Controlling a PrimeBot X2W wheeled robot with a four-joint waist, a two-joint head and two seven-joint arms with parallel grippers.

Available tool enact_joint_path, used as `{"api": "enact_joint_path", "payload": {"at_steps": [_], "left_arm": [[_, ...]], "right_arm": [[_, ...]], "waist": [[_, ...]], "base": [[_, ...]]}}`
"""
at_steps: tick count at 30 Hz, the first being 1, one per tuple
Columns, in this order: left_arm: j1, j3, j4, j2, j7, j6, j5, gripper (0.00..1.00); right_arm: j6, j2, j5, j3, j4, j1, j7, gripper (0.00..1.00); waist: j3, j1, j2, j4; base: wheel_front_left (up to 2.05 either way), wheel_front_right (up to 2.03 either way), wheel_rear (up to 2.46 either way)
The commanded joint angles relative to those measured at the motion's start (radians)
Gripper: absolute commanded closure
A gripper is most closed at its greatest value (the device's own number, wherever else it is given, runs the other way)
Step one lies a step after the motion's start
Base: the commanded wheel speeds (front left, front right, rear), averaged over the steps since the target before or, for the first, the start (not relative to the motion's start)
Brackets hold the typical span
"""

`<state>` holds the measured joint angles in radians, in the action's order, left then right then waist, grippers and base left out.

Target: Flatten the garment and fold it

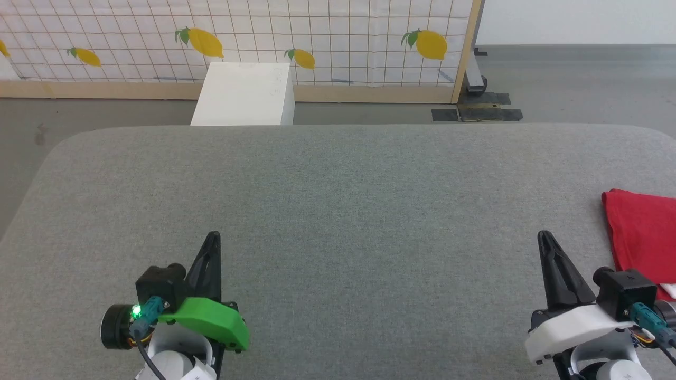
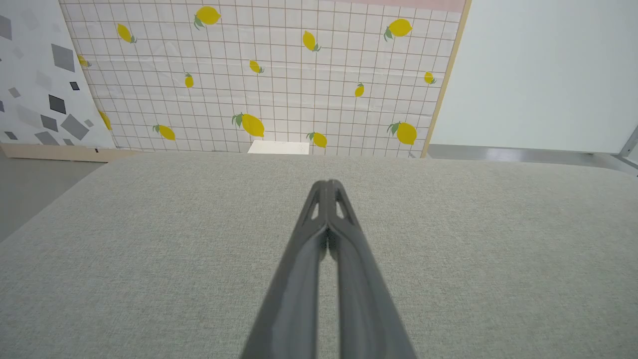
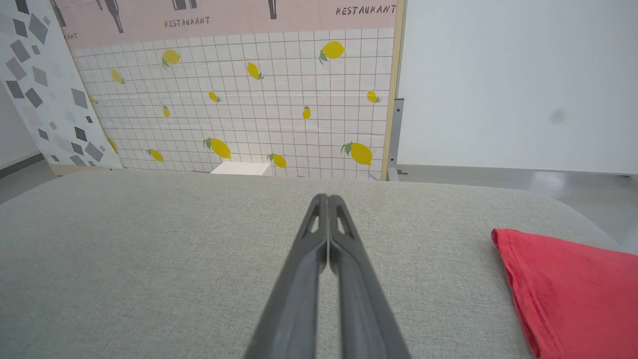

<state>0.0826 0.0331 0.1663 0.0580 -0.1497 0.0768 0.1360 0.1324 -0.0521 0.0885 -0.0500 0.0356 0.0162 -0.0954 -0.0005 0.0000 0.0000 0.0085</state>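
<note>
The garment (image 1: 644, 237) lies as a red cloth at the right edge of the grey table (image 1: 338, 211), partly cut off by the head view's border; a bit of white shows at its lower corner. In the right wrist view the garment (image 3: 573, 294) is to the right of the fingers. My right gripper (image 1: 545, 238) is shut and empty, just left of the garment and not touching it. My left gripper (image 1: 213, 238) is shut and empty at the lower left, far from the cloth. Both wrist views show the fingertips pressed together: left gripper (image 2: 327, 185), right gripper (image 3: 327, 199).
A white box (image 1: 245, 95) stands on the floor beyond the table's far edge. Behind it is a tiled screen with lemon prints (image 1: 237, 37) on a wooden frame. Grey floor lies to the left of the table and beyond it.
</note>
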Motion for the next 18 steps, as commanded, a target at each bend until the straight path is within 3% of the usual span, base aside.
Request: {"api": "enact_joint_path", "payload": {"at_steps": [1, 18], "left_arm": [[-0.016, -0.004, -0.010, -0.003, 0.006, -0.009, -0.017, 1.00], [-0.032, -0.011, -0.048, -0.004, 0.041, -0.025, -0.046, 1.00]], "right_arm": [[-0.001, 0.001, -0.009, 0.004, -0.007, -0.007, 0.007, 1.00], [-0.001, 0.001, -0.028, 0.015, -0.014, -0.009, 0.028, 1.00]], "waist": [[0.000, 0.0000, 0.0000, 0.000], [0.000, 0.0000, 0.0000, -0.002]], "base": [[0.00, 0.00, 0.00], [0.00, 0.00, 0.00]]}}
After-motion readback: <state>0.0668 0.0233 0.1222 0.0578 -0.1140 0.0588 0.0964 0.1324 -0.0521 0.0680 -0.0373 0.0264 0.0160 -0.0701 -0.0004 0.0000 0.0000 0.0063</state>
